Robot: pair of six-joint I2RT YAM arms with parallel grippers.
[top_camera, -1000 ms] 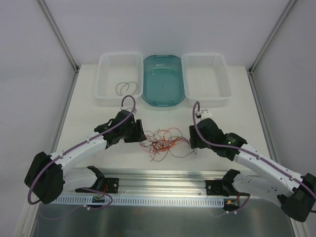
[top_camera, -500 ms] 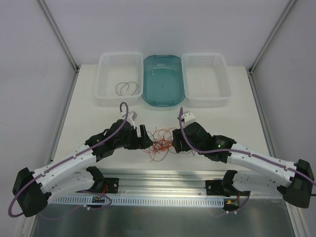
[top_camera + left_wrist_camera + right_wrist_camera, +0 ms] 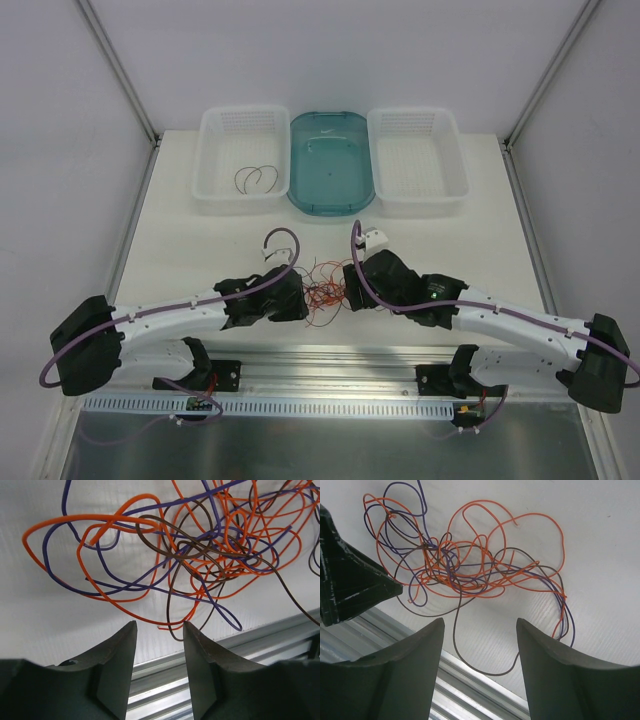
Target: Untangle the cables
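The cables [image 3: 322, 292] are a tangled heap of thin orange, brown and purple wires on the white table, between my two grippers. In the left wrist view the tangle [image 3: 200, 555] lies above and ahead of my left gripper [image 3: 159, 626], which is open and empty. In the right wrist view the tangle [image 3: 465, 565] lies ahead of my right gripper [image 3: 480, 624], open and empty, with one brown wire looping between its fingers. In the top view my left gripper [image 3: 300, 300] is left of the heap and my right gripper [image 3: 347, 283] is right of it.
A white basket [image 3: 214, 190] at back left holds a brown wire [image 3: 257, 177]. A teal tray [image 3: 330, 165] stands at the back middle and a white basket [image 3: 416, 160] at back right. A metal rail [image 3: 330, 360] runs along the near edge.
Both arms have closed in on the tangle from either side. The left gripper moved down and right toward the near edge; the right gripper moved left. The heap looks unchanged, only more hidden by the grippers.
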